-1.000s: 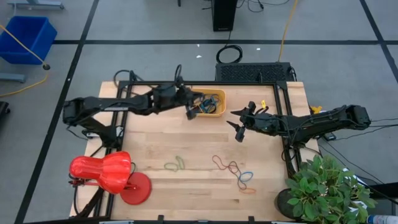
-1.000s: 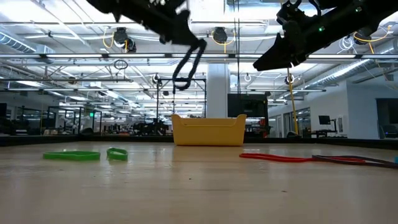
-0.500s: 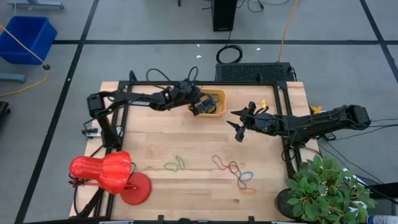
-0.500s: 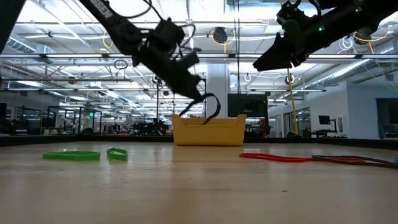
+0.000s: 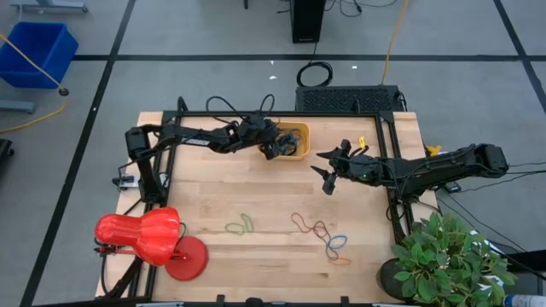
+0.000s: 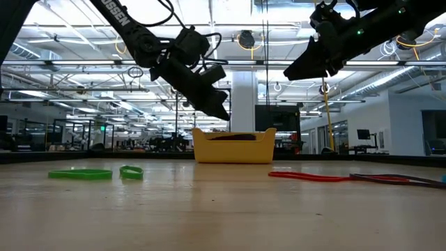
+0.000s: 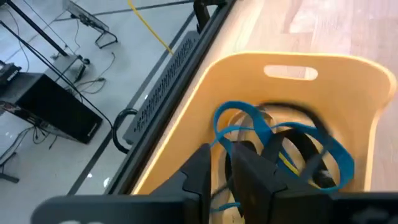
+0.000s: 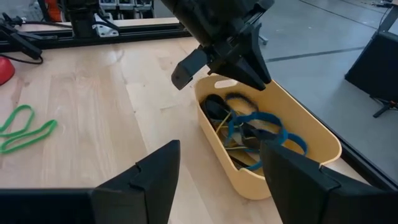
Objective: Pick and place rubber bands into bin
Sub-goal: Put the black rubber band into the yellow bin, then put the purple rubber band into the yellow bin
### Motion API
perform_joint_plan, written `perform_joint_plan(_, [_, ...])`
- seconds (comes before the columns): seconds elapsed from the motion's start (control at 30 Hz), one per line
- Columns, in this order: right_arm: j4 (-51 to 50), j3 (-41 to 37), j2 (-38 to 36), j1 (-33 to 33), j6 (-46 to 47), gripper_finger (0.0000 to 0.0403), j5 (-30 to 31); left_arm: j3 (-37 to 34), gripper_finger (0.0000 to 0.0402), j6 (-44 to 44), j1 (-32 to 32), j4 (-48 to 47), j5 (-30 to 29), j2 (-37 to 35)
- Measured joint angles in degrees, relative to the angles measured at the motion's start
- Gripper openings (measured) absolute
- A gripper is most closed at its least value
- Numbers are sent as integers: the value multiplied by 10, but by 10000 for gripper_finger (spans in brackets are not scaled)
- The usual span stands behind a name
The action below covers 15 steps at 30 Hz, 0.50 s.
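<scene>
The orange-yellow bin (image 5: 294, 136) stands on the table's far side; it also shows in the low view (image 6: 233, 148). Blue and black rubber bands (image 7: 273, 134) lie inside it. My left gripper (image 7: 229, 163) hovers just above the bin's left end (image 5: 275, 150), slightly open and empty. My right gripper (image 5: 327, 173) hangs part open and empty to the bin's right, above the table. Green bands (image 5: 241, 225), red bands (image 5: 309, 227), a blue band (image 5: 338, 242) and an orange band (image 5: 339, 258) lie flat on the near half of the table.
A red desk lamp (image 5: 149, 239) stands at the near left corner. A potted plant (image 5: 448, 256) stands by the near right corner. A blue crate (image 5: 38, 51) sits on the floor far left. Bare wood lies between the bin and the loose bands.
My left gripper has carried a hanging black band toward the table's far edge and down over the bin. The band's lower end dipped inside, then the gripper let go. The band now lies in the bin, and the gripper is lower than before.
</scene>
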Motion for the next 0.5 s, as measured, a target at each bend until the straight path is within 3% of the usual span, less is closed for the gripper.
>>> perform_joint_plan(0.17, [0, 0, 0, 0, 0, 217, 0, 0, 98, -1, 0, -2, 1, 1])
perform_joint_plan(0.3, [3, 0, 0, 0, 0, 221, -1, 0, 142, -2, 0, -3, 4, 1])
perform_joint_plan(0.5, [3, 0, 0, 1, 38, 219, -3, -1, 204, -71, -6, -8, 18, -17])
